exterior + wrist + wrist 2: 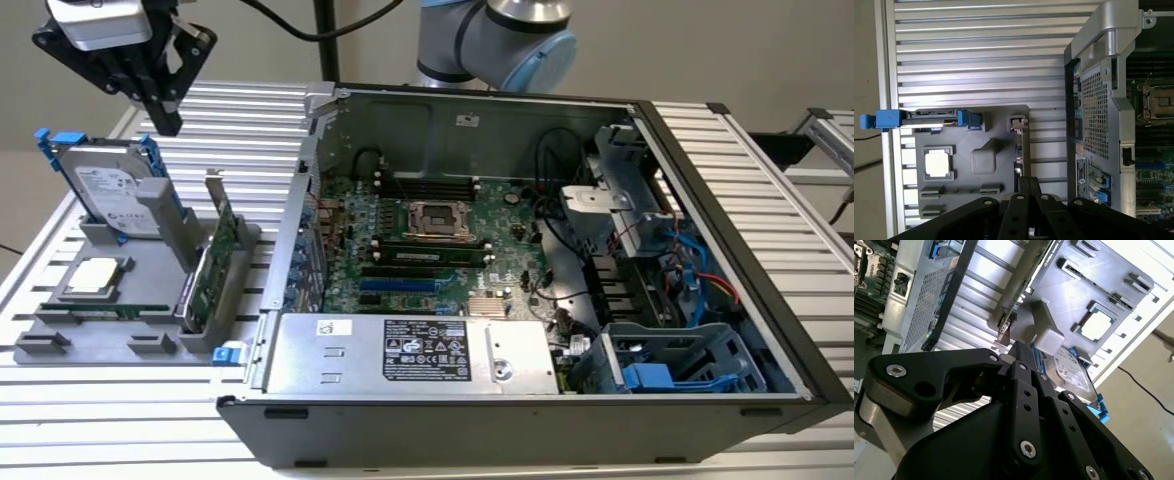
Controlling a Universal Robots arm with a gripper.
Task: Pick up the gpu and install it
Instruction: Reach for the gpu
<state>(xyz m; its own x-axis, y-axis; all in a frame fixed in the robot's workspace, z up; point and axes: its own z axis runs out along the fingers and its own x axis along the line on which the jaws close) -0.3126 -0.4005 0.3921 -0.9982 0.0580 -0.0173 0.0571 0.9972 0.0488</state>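
The gpu (210, 262) stands on edge in a slot of the grey holder (94, 235), on the exterior view's left beside the open computer case (534, 250). Its green board faces the case and its silver bracket rises at the far end. In both wrist views it appears edge-on, as gpu (1022, 150) and gpu (1026, 282). My gripper (163, 122) hangs above the holder's far side, apart from the card, black fingers pointing down. The gripper (1029, 183) is shut with nothing in it; the gripper (1019, 351) tips press together.
The holder also carries a silver hard drive with blue rails (104, 183), a square processor (91, 275) and a thin memory stick (100, 310). Inside the case lie the motherboard (427, 240), a power supply (400, 352) and drive cages (667, 370). Ribbed table slats (247, 120) surround everything.
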